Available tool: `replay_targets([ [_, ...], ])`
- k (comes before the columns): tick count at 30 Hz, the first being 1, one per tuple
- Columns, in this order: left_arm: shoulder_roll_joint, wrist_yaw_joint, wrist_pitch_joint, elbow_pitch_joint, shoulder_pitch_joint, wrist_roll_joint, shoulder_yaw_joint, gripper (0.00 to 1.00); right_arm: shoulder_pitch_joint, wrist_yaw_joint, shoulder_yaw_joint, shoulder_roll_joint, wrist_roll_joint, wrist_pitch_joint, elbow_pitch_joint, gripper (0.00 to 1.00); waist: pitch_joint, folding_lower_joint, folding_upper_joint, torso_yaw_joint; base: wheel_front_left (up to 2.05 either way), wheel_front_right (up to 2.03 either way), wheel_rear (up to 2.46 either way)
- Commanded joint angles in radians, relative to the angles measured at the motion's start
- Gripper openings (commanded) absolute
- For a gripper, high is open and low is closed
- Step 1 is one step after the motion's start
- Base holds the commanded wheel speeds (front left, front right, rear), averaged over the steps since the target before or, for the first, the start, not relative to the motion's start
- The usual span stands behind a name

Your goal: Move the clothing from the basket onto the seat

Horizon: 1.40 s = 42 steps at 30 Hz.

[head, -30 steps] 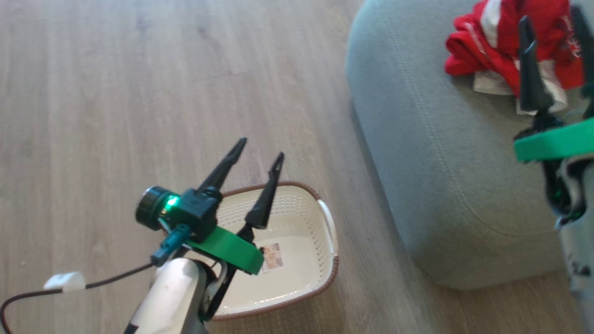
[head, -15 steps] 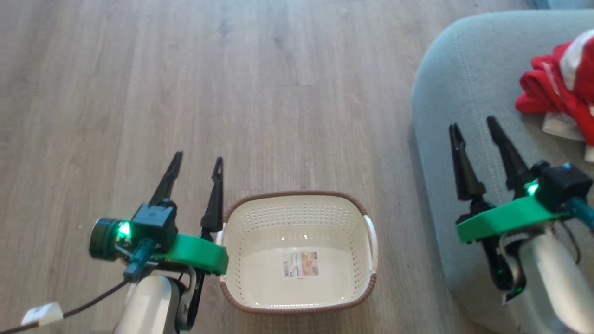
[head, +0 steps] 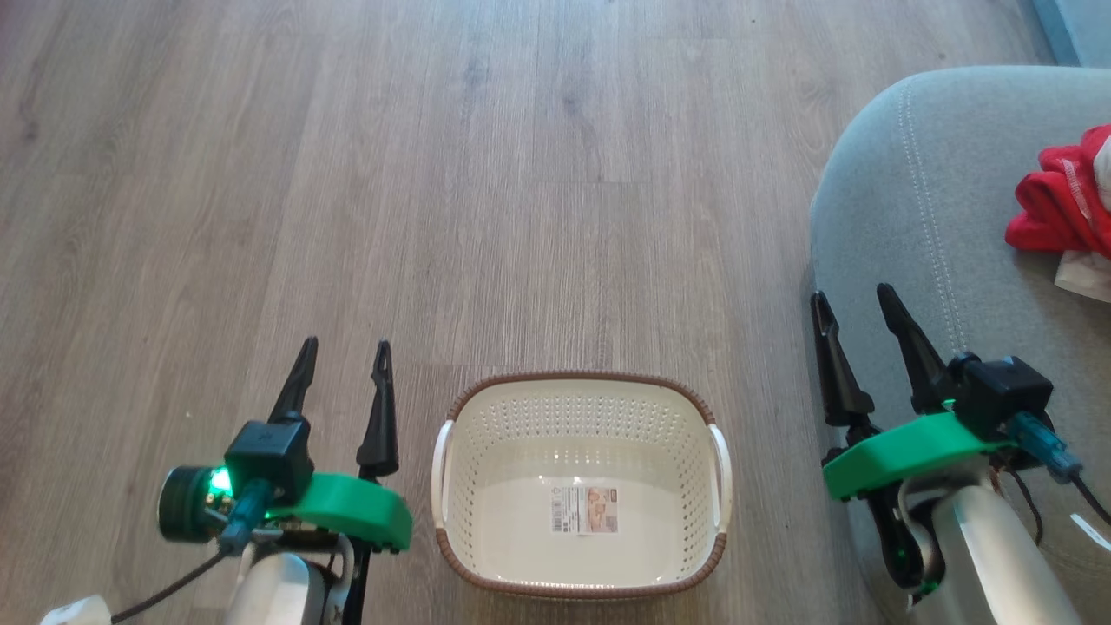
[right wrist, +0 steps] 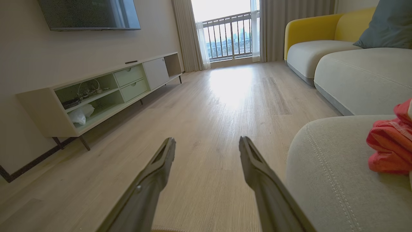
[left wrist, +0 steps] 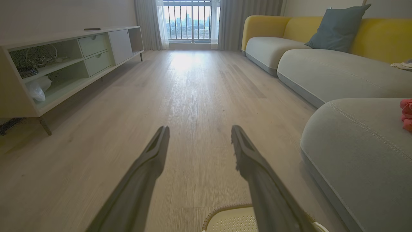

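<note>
The cream basket with a brown rim stands on the wood floor between my arms, holding nothing but a label; a bit of its rim peeks in at the bottom of the left wrist view. The red and white clothing lies on the grey-green seat at the right edge, also seen as clothing on the seat. My left gripper is open beside the basket's left. Over the seat's corner my right gripper is open, with nothing in it.
A low TV cabinet runs along the left wall. A long grey and yellow sofa with a blue cushion lines the right side. Open wood floor stretches ahead toward the balcony window.
The head camera has swung left, so the basket now sits centred and the seat at the right edge. My right gripper has come off the clothing, leaving it on the seat.
</note>
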Motion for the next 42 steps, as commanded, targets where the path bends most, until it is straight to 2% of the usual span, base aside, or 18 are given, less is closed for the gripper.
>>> replay_targets([
  [1, 0.002, -0.009, -0.005, -0.019, -0.020, -0.023, 0.043, 1.00, 0.003, 0.000, 0.004, 0.008, -0.015, -0.006, -0.022, 1.00, -0.003, 0.0001, -0.0001, 0.002, 0.00, 0.00, 0.00],
  [14, 0.002, -0.112, -0.005, -0.007, -0.009, -0.114, 0.082, 1.00, 0.008, 0.000, -0.015, 0.022, -0.035, -0.006, 0.000, 1.00, -0.014, 0.0001, -0.0001, -0.004, 0.00, 0.00, 0.00],
  [42, 0.002, -0.130, -0.005, 0.026, -0.008, -0.130, 0.092, 1.00, 0.001, 0.000, -0.007, 0.018, -0.033, -0.006, 0.007, 1.00, -0.017, 0.0001, -0.0001, -0.009, 0.00, 0.00, 0.00],
])
